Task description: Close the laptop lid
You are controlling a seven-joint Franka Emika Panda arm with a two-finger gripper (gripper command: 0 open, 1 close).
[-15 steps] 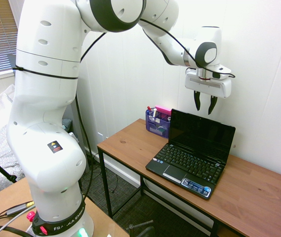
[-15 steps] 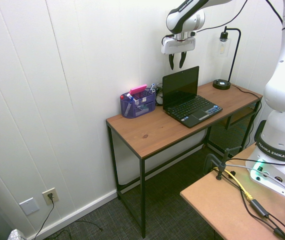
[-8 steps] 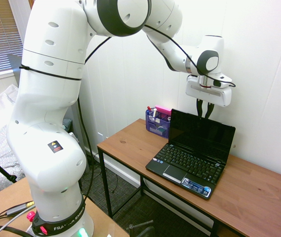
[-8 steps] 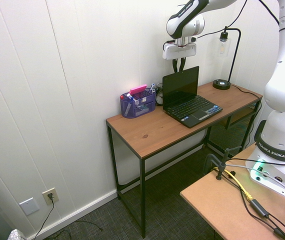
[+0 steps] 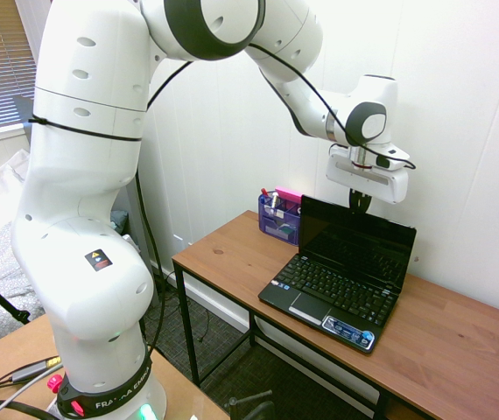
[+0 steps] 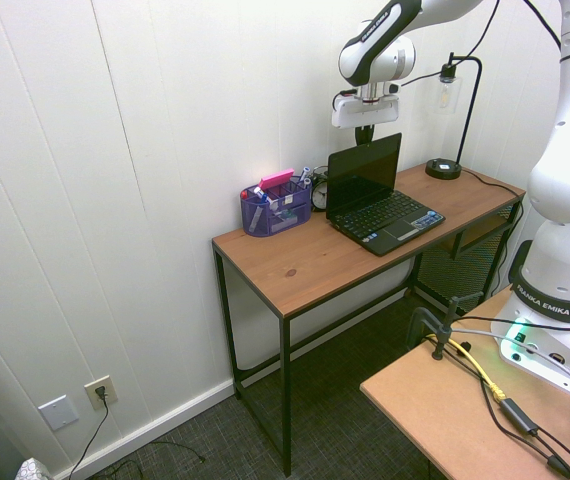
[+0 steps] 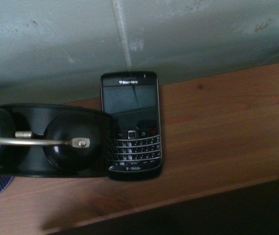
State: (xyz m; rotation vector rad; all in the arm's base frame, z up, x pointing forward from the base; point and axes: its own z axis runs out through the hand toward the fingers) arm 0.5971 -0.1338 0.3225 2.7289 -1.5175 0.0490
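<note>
The tool (image 5: 355,203), fingers pressed together and holding nothing, hangs pointing down just behind the top edge of the laptop lid (image 5: 357,238), which stands upright on the worktop (image 5: 232,249), its long edge running crosswise beneath the tool.

**Where things sit on the desk**

We see the laptop (image 5: 341,280) on the desk (image 5: 232,254), set toward the wall, its lid (image 5: 361,241) raised at the back and the keyboard facing the desk's front edge. The gripper (image 5: 356,203) hangs just behind the lid's top edge, fingers together, pointing down. In the first exterior view an organizer (image 5: 280,217) stands to the left of the laptop, near the wall; a lamp (image 6: 447,130) stands on the laptop's other side. Between the laptop and the wall lie a phone (image 7: 130,125) and, just beside it, what we take to be an alarm clock.
</note>
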